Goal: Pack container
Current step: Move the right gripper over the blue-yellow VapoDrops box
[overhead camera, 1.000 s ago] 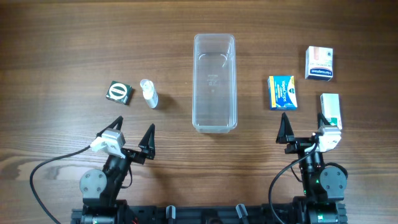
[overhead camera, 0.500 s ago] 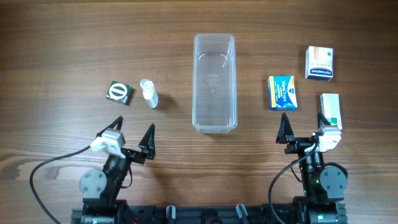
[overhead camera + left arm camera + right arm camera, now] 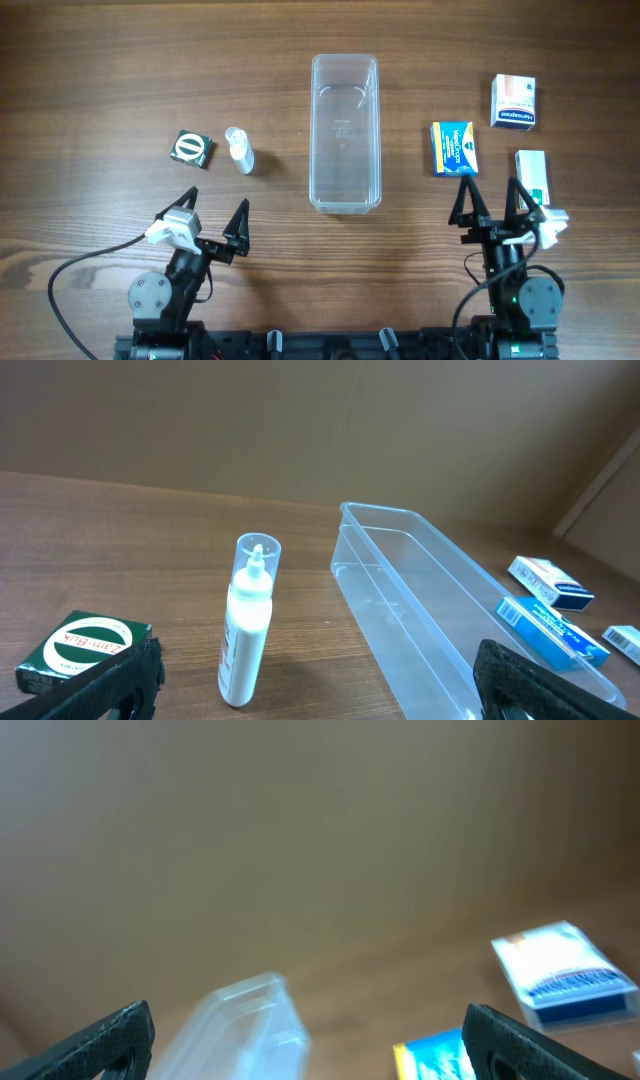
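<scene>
The clear plastic container [image 3: 345,133] stands empty at the table's middle; it also shows in the left wrist view [image 3: 440,610] and, blurred, in the right wrist view [image 3: 245,1020]. A small white bottle [image 3: 239,150] and a dark green box [image 3: 191,148] lie left of it. A blue and yellow box [image 3: 454,148], a white and blue box [image 3: 513,102] and a white and green box [image 3: 532,176] lie to its right. My left gripper [image 3: 210,222] is open and empty, near the table's front. My right gripper [image 3: 490,208] is open and empty, just below the blue and yellow box.
The wooden table [image 3: 120,70] stretches bare round the objects. Both arm bases and their cables sit along the front edge. A plain brown wall shows behind the table in the wrist views.
My right gripper has turned and risen slightly, its fingers now pointing straight up the table. The left arm and all objects have not moved.
</scene>
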Robot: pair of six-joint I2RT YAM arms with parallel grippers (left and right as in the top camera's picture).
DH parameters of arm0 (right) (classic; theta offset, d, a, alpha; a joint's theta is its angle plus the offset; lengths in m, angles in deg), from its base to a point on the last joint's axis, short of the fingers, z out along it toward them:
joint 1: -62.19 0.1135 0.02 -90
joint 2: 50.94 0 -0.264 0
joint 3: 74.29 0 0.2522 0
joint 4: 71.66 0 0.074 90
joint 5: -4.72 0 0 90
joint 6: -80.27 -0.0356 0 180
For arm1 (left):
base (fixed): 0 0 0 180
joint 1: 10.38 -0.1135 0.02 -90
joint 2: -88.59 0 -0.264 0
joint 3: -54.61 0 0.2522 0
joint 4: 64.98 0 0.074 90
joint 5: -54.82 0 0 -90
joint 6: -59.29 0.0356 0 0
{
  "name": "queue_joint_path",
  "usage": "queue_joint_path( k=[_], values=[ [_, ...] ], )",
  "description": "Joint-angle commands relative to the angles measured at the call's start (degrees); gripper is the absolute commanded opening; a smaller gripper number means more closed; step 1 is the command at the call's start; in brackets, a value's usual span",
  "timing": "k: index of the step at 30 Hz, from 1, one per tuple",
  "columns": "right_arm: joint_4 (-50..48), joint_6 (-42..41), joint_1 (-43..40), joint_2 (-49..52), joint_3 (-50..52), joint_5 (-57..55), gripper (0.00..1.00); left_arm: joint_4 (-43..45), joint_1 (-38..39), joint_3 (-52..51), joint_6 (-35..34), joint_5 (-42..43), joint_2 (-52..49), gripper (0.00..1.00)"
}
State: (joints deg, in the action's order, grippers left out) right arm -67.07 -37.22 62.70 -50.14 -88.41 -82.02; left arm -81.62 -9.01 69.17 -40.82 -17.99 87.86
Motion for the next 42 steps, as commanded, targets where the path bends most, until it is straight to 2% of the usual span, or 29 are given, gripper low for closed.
queue_joint_path(
  k=[1,4,6,10,14,16,21,23,25,32,42],
  values=[
    [-6.6,-2.4,0.3,-0.2,0.0,9.2,1.00,0.1,-0.4,-0.5,0.9,-0.3,0.3,1.00],
    [-9.7,2.6,0.3,0.0,-1.4,12.1,1.00,0.1,-0.4,-0.5,0.9,-0.3,0.3,1.00],
    [-9.4,9.5,0.3,1.7,-4.9,12.1,1.00,0.1,-0.4,-0.5,0.9,-0.3,0.3,1.00],
    [-3.5,16.2,0.3,11.6,-14.0,7.6,1.00,0.1,-0.4,-0.5,0.9,-0.3,0.3,1.00],
    [2.3,22.3,0.3,30.7,-27.0,7.2,1.00,0.1,-0.4,-0.5,0.9,-0.3,0.3,1.00],
    [11.7,26.1,0.3,46.1,-39.6,5.1,1.00,0.1,-0.4,-0.5,0.9,-0.3,0.3,1.00],
    [36.2,26.1,0.3,71.7,-65.2,4.3,1.00,0.1,-0.4,-0.5,0.9,-0.3,0.3,1.00],
    [41.7,26.0,0.3,79.6,-72.1,4.3,1.00,0.1,-0.4,-0.5,0.9,-0.3,0.3,1.00],
    [43.5,26.0,0.3,85.4,-74.9,4.3,1.00,0.1,-0.4,-0.5,0.9,-0.3,0.3,1.00],
    [42.5,26.1,0.2,98.0,-75.1,3.2,1.00,0.1,-0.4,-0.5,0.9,-0.3,0.3,1.00],
    [49.6,27.5,0.2,108.7,-75.1,-2.2,1.00,0.1,-0.4,-0.5,0.9,-0.3,0.3,1.00]
  ],
)
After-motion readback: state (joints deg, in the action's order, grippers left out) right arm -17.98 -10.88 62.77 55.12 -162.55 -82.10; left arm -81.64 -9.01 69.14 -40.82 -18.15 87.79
